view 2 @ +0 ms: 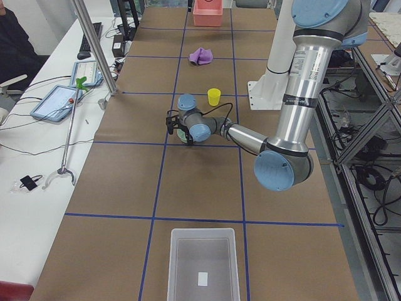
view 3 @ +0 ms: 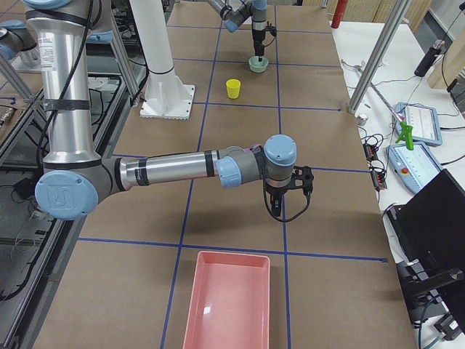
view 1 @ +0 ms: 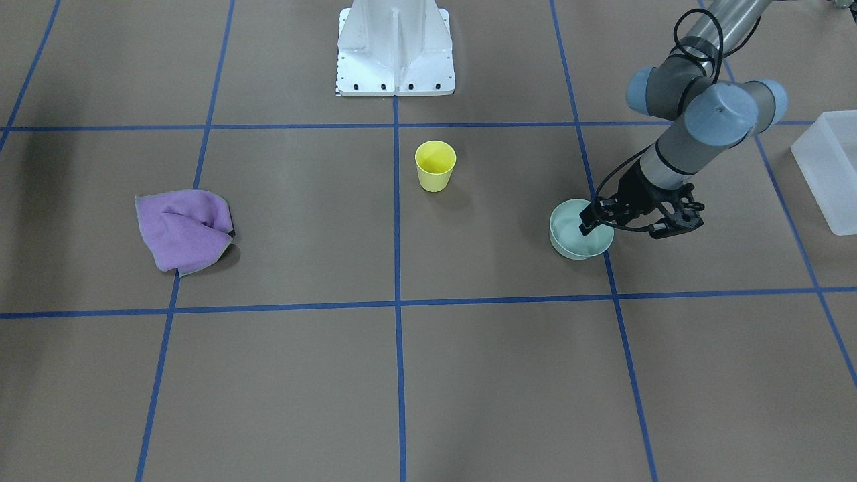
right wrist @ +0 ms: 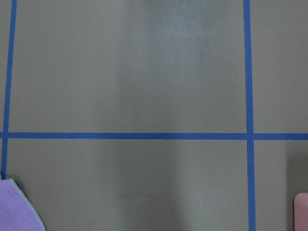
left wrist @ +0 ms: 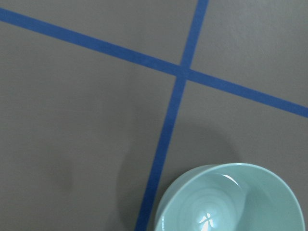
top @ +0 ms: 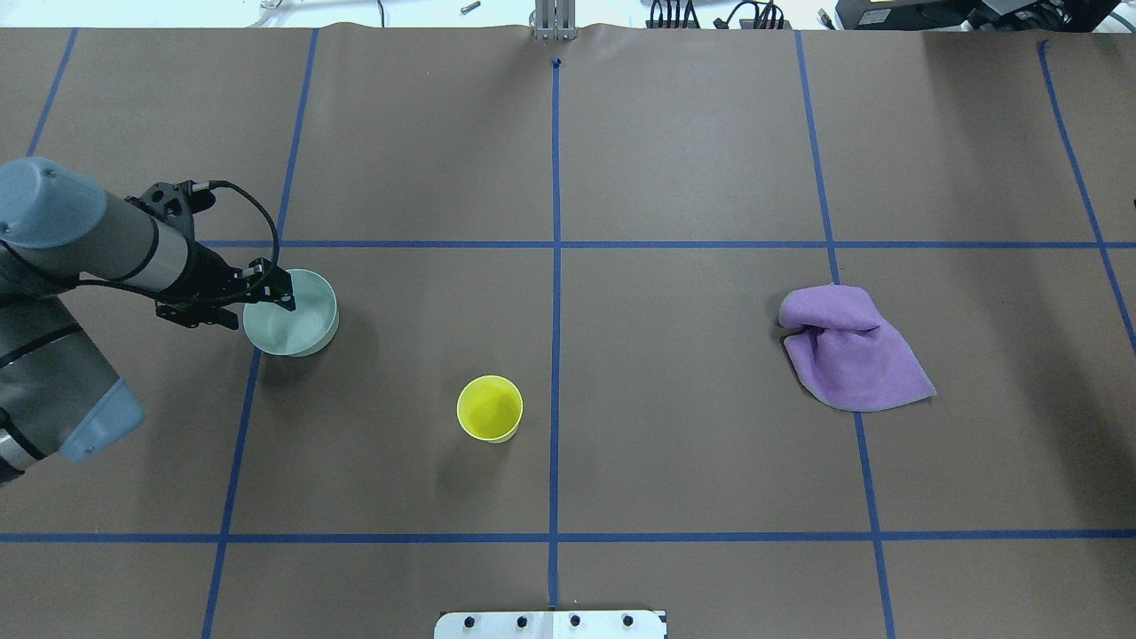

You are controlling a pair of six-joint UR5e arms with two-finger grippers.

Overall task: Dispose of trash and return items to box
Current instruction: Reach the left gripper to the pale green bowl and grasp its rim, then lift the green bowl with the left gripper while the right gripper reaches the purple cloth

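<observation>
One each on the counter (view 1: 469, 375): mint bowl (view 1: 574, 246), yellow cup (view 1: 435, 167), purple cloth (view 1: 184, 231), frosted box (view 1: 830, 175), pink tray (view 3: 190, 314). Left arm (view 1: 676, 150) angles down, left fingers (view 1: 586, 225) at the bowl's rim, box well apart; right arm (view 3: 174, 169) outstretched, right fingers (view 3: 274, 206) downward. Grips indeterminate.

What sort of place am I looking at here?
Probably a robotics research lab. Two industrial arms, the left arm and the right arm, work over a table marked with a blue tape grid. A side bench holds tablets and cables.
</observation>
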